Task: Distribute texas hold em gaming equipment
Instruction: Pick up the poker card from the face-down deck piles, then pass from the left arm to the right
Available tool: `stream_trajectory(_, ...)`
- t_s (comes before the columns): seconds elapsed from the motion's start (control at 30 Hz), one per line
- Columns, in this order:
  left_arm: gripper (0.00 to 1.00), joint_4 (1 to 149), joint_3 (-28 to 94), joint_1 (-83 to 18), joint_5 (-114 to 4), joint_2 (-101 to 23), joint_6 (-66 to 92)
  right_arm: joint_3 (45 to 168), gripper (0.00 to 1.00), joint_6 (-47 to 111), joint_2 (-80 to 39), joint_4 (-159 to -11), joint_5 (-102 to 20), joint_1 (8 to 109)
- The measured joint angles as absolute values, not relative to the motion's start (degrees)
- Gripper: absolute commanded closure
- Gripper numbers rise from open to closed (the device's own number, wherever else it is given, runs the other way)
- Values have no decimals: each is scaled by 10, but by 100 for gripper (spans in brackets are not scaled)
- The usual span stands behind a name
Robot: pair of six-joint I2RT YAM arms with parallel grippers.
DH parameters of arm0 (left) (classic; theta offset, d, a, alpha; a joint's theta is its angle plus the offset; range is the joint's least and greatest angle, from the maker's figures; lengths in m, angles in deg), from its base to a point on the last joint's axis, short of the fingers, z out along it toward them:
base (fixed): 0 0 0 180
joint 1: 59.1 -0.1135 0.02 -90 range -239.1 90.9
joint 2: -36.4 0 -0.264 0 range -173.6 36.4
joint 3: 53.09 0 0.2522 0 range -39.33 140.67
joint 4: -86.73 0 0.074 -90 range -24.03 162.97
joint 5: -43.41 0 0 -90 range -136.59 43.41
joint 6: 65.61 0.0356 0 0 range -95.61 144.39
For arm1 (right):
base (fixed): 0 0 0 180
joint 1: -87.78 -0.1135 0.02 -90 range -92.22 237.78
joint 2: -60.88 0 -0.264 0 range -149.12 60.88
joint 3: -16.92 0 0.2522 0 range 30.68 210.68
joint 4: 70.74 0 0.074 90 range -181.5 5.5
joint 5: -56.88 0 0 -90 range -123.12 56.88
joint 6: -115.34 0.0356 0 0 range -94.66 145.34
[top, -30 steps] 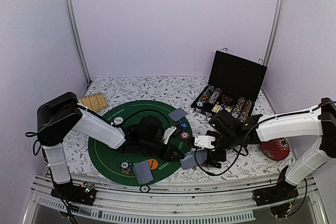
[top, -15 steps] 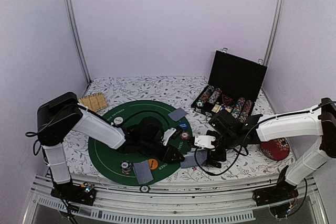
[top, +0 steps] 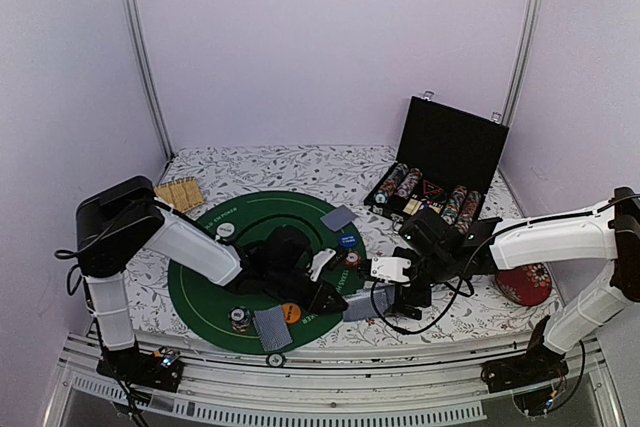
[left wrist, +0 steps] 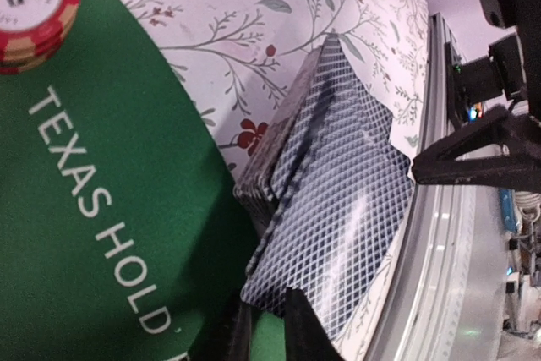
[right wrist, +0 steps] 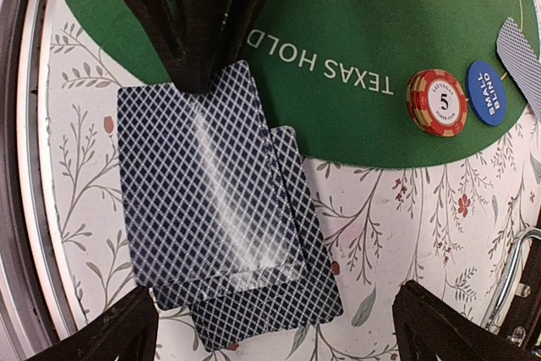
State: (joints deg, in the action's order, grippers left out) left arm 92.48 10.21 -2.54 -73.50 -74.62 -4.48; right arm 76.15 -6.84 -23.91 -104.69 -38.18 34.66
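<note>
One deck being pinched, one blue button [right wrist: 485, 92]

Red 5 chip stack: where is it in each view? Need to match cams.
Top external: red 5 chip stack sits near the green mat's right edge, just above the card deck.
Left wrist: top-left corner.
Right wrist: right of centre, beside the blue chip.
Shared landmark: the card deck, visible in all three.
</note>
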Motion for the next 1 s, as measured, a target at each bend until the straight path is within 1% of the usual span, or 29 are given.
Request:
stream_trajectory(0.03,98,925,102,-25,-736,-747,-47,762,1,-68,-239,-1047,-382,347)
stream_trajectory(0.07,100,925,102,-25,-736,-747,-47,762,1,-68,-239,-1047,-382,347)
stream_trajectory(0.3,100,928,102,-25,-740,-746,-45,762,1,-66,-236,-1047,-377,347)
stream_trajectory(0.47,100,929,89,-25,-740,-717,-23,762,1,-53,-199,-1044,-374,357)
stream_trajectory(0.73,100,954,70,-25,-747,-663,30,763,1,9,-87,-1010,-437,414)
stream_trajectory(0.87,100,987,40,-25,-746,-619,54,773,1,61,-53,-990,-500,441)
stream_trajectory(1.0,100,1028,0,-25,-741,-553,80,786,10,98,-53,-971,-573,449)
